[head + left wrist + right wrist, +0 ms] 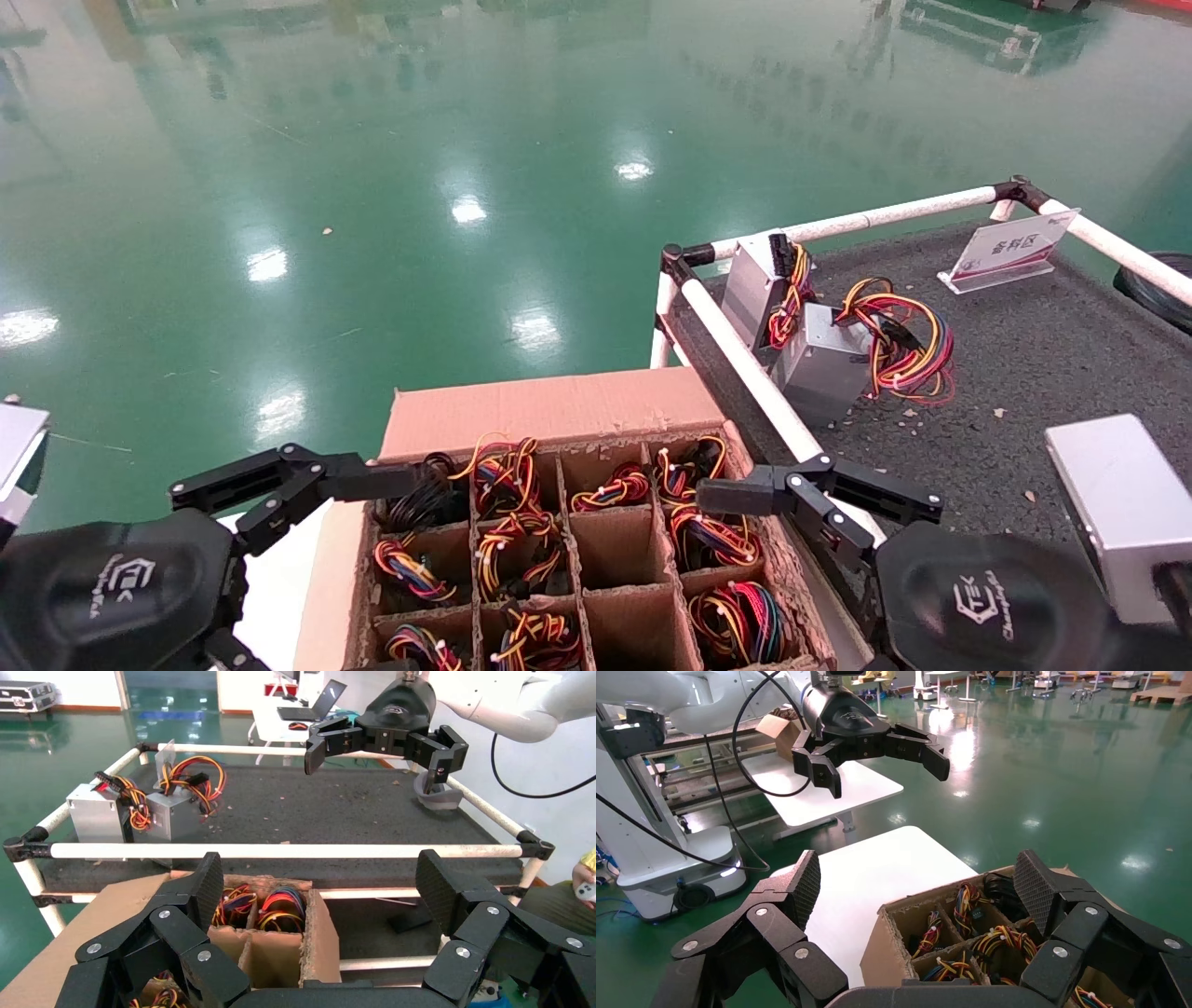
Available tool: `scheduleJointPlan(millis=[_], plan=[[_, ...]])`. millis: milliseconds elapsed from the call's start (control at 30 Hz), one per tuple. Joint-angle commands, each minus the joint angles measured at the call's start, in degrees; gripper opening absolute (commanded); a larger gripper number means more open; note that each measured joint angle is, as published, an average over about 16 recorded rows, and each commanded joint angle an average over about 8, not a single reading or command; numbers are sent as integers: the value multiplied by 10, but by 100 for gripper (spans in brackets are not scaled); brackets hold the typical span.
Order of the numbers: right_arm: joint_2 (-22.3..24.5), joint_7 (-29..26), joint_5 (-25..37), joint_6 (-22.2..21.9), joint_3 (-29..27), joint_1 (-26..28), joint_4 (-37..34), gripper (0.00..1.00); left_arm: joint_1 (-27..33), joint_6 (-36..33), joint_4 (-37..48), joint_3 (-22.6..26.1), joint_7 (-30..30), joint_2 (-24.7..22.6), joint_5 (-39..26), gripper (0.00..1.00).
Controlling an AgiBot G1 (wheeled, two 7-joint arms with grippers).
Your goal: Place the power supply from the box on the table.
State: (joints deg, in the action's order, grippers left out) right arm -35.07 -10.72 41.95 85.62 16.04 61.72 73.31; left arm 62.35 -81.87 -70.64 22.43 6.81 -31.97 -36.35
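The brown box [549,410] stands low in the head view, most of its grid cells stuffed with red-yellow-orange-black wire bundles [507,522]. No power supply body shows in it; only the wires rise from the cells. My left gripper [396,578] hovers open over the box's left side, its far finger [372,482] above the back-left cells. My right gripper [722,587] hovers open over the box's right side, next to the table's rail [745,373]. Both wrist views show wide, empty jaws above the box [309,938] [877,959]. The dark grey table [1024,373] lies to the right.
Two grey units [754,284] [824,359] with wire bundles sit at the table's far-left corner behind the rail. A sign holder [1010,247] stands at the table's back. A white side table [877,874] lies left of the box. Green floor stretches beyond.
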Motion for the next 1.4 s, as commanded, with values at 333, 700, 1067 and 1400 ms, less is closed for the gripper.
scheduleJointPlan(millis=[333,700,1067,1400], plan=[[0,0,0,0,0,0,0,100,0,0,0,0,0,0,0,17],[0,0,0,0,0,0,0,100,0,0,0,0,0,0,0,0],[0,0,0,0,0,0,0,100,0,0,0,0,0,0,0,0],[0,0,0,0,0,0,0,100,0,0,0,0,0,0,0,0]])
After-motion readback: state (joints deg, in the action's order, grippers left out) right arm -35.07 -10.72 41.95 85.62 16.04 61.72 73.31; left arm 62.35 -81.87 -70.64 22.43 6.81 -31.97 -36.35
